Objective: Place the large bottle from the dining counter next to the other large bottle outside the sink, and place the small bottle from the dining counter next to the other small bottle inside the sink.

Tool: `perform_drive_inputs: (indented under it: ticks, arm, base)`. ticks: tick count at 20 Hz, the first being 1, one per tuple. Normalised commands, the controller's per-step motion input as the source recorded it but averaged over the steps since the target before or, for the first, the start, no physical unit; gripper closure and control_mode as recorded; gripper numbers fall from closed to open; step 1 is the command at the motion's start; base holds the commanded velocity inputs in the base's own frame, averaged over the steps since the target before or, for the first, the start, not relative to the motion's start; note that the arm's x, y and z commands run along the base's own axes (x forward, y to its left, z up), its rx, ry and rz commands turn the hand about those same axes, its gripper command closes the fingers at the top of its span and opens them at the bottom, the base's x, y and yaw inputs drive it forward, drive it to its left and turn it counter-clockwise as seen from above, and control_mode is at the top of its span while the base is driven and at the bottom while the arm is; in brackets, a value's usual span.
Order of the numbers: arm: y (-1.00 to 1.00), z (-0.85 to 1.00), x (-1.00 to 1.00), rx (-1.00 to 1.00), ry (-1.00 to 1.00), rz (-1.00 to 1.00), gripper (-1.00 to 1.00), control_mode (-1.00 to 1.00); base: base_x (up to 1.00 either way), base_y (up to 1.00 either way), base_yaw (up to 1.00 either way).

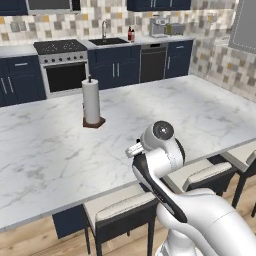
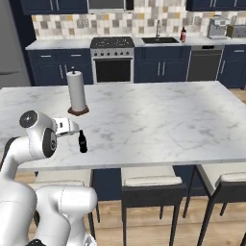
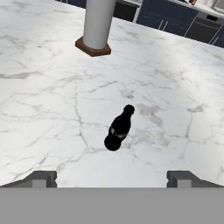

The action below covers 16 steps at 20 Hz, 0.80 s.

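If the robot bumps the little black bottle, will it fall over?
Probably. The bottle stands upright on the smooth marble counter, tall over a small base, so a nudge near its narrow neck could tip it. It looks round, so it might then roll.

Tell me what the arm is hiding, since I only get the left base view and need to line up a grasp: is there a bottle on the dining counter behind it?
Observer: Yes. In the right base view a small dark bottle stands upright on the dining counter, near its front edge.
Operator: Is the gripper on it?
Observer: No. In the hand view the gripper is open, its fingertips wide apart and short of the bottle.
Operator: Is it lined up?
Observer: Roughly. In the hand view the bottle sits about midway between the fingertips, ahead of them.
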Motion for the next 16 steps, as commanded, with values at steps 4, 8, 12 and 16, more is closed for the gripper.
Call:
perform_drive_inputs:
  ticks: [4, 8, 12, 16]
  arm:
    - [0.00, 0.00, 0.00, 0.03, 0.00, -0.03, -1.00, -1.00]
    - [-0.01, 0.00, -0.03, 0.07, 0.00, -0.09, -1.00, -1.00]
    - [-0.03, 0.00, -0.08, 0.10, 0.00, -0.15, -1.00, -1.00]
    - [-0.13, 0.00, -0.02, 0.02, 0.00, -0.14, -1.00, -1.00]
  base:
    - [0.00, 0.00, 0.00]
    - [0.00, 0.00, 0.00]
    - [0.00, 0.00, 0.00]
    - [0.00, 0.00, 0.00]
